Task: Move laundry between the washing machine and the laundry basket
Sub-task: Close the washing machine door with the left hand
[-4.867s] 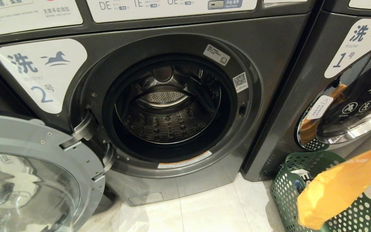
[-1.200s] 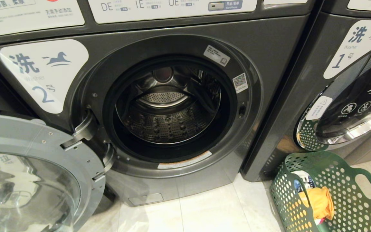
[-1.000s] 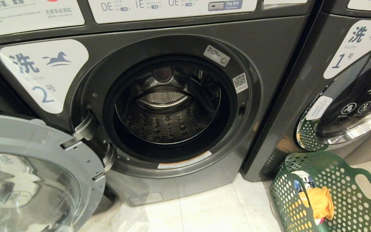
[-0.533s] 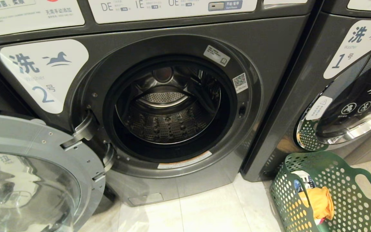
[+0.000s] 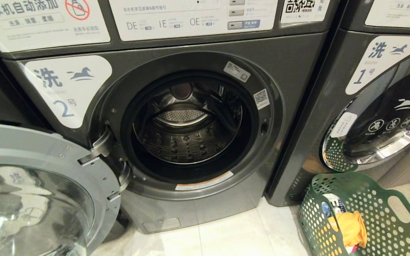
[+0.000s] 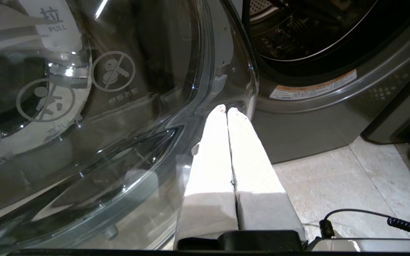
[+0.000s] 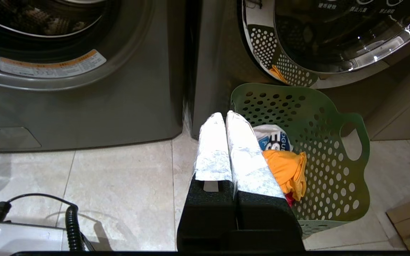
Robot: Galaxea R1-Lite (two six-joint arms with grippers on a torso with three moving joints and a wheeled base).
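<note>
Head view tilted up since earlier, orange garment (image 5: pixel 348 227) now in basket (image 5: pixel 397 227), both claws pressed together

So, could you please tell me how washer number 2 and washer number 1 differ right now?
Washer 2 has its door swung wide open, baring an empty drum; washer 1 has its door closed. The green laundry basket sits in front of washer 1, not washer 2. Both are dark grey front-loaders.

open door (image 5: pixel 41 185) cropped, basket (image 5: pixel 376 199) partly cut off
</note>
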